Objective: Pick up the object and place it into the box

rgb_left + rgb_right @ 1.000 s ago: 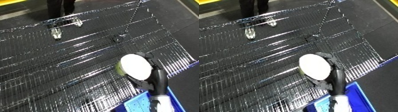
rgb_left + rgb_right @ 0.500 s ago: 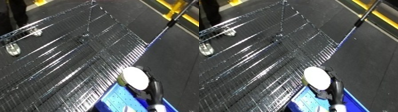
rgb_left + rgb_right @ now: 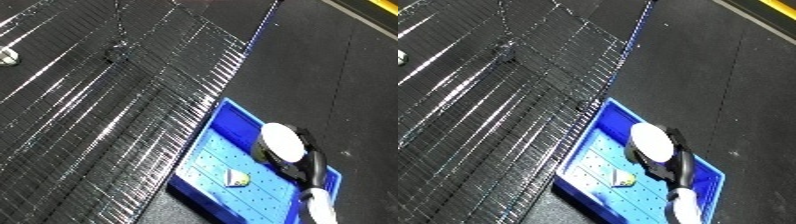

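One black hand (image 3: 286,152), the robot's right, comes in from the lower right edge on a white and silver forearm (image 3: 682,204) and is curled around a round white object (image 3: 650,140), holding it above a blue bin (image 3: 233,121). The white object hangs over the right half of the bin, near its far right wall, and it cannot be told whether it touches the bin floor. The bin is an open tray with a pale dotted floor, sitting on a dark floor (image 3: 338,75) that fills the right side of the scene. Inside the bin, left of the hand and closer to the near wall, lies a small yellowish-green and white item (image 3: 236,177), apart from the hand. Just left of the bin, touching or nearly touching its long left wall, runs the edge of a large black wire rack (image 3: 496,100) that spreads across the whole left side. A yellow stripe (image 3: 369,14) crosses the far right corner. The left hand is out of sight.
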You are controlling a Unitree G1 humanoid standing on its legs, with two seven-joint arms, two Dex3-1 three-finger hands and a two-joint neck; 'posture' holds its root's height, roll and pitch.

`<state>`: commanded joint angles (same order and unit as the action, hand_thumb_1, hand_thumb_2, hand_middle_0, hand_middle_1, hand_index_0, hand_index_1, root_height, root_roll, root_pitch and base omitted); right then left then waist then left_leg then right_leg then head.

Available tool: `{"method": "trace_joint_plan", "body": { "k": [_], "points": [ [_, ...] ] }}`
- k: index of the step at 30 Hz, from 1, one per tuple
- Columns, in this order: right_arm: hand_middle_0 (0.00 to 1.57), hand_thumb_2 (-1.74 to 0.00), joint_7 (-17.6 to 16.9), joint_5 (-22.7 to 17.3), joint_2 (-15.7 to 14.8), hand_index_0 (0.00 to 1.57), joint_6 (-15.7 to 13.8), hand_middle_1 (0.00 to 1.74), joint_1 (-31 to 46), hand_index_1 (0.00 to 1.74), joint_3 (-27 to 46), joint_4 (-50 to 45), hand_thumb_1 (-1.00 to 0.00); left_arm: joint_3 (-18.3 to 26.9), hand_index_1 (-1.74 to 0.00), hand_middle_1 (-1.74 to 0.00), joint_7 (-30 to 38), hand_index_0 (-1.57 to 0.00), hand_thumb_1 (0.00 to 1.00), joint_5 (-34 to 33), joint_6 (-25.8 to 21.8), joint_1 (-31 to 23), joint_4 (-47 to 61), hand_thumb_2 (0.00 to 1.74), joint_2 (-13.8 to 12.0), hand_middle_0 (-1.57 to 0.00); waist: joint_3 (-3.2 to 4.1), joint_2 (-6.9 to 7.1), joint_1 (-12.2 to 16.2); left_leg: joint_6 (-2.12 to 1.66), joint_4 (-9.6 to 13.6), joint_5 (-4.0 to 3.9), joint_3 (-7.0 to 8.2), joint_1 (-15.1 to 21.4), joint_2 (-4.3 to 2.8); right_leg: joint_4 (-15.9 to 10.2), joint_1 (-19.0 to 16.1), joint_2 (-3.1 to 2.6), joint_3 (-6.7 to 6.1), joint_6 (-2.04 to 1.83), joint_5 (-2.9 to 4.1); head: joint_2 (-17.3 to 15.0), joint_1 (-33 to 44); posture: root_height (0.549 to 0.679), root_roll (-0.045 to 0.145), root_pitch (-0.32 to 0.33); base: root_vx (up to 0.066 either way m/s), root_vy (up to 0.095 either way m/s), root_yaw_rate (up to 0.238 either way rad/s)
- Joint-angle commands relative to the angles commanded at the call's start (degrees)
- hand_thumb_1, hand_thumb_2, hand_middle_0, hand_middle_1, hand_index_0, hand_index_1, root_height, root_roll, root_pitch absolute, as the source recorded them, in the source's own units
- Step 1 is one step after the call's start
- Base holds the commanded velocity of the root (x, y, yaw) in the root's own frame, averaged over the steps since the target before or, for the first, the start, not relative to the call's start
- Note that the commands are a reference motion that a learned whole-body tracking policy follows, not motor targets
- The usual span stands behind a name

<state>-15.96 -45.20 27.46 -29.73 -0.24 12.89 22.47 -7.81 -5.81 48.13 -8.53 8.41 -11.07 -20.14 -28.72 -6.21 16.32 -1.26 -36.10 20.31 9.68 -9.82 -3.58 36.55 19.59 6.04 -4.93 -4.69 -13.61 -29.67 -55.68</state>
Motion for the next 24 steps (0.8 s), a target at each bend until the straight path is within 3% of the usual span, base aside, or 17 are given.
{"method": "trace_joint_plan", "body": {
  "k": [8, 17, 24],
  "points": [
    [0.00, 0.00, 1.7, -1.9, 0.1, 0.00, -1.5, 0.00, -0.2, 0.00, 0.0, 2.9, 0.00, -0.5, -1.74, -1.74, -0.3, -1.57, 1.00, 0.8, -0.1, 0.1, -0.8, 1.74, -0.1, -1.57, 0.30, -0.46, -0.5, -0.11, 0.9, -0.61, -0.70, 0.4, 0.72, -0.3, -0.4, 0.04, 0.35, 0.15, -0.10, -0.2, 0.5, 0.655, 0.087, -0.041, 0.012, 0.003, 0.043],
    [0.00, 0.00, 0.5, 0.9, -0.8, 0.00, -1.1, 0.00, 0.2, 0.00, -0.5, 0.1, 0.00, -0.5, -1.74, -1.74, 0.5, -1.57, 1.00, 1.1, 0.2, -0.5, -0.3, 1.74, 0.1, -1.57, 0.44, -0.23, -1.2, -0.31, 2.0, -1.84, -1.47, 0.2, 1.07, -0.4, -0.5, -0.26, 0.80, 0.40, -0.09, -1.2, 3.8, 0.656, 0.088, -0.038, 0.008, -0.005, 0.053],
    [0.00, 0.00, 2.1, 5.4, -1.4, 0.00, -0.1, 0.00, 0.0, 0.00, -2.1, -5.5, 0.00, -0.3, -1.74, -1.74, 0.8, -1.57, 1.00, 1.1, 0.7, -1.1, 0.0, 1.74, 0.7, -1.57, 0.33, 0.37, -2.4, -0.64, 2.2, -3.02, -2.72, 0.0, 1.31, 0.2, -1.0, -0.32, 1.53, 0.95, -0.49, -2.2, 10.3, 0.656, 0.090, -0.047, 0.012, -0.010, 0.072]
  ]
}}
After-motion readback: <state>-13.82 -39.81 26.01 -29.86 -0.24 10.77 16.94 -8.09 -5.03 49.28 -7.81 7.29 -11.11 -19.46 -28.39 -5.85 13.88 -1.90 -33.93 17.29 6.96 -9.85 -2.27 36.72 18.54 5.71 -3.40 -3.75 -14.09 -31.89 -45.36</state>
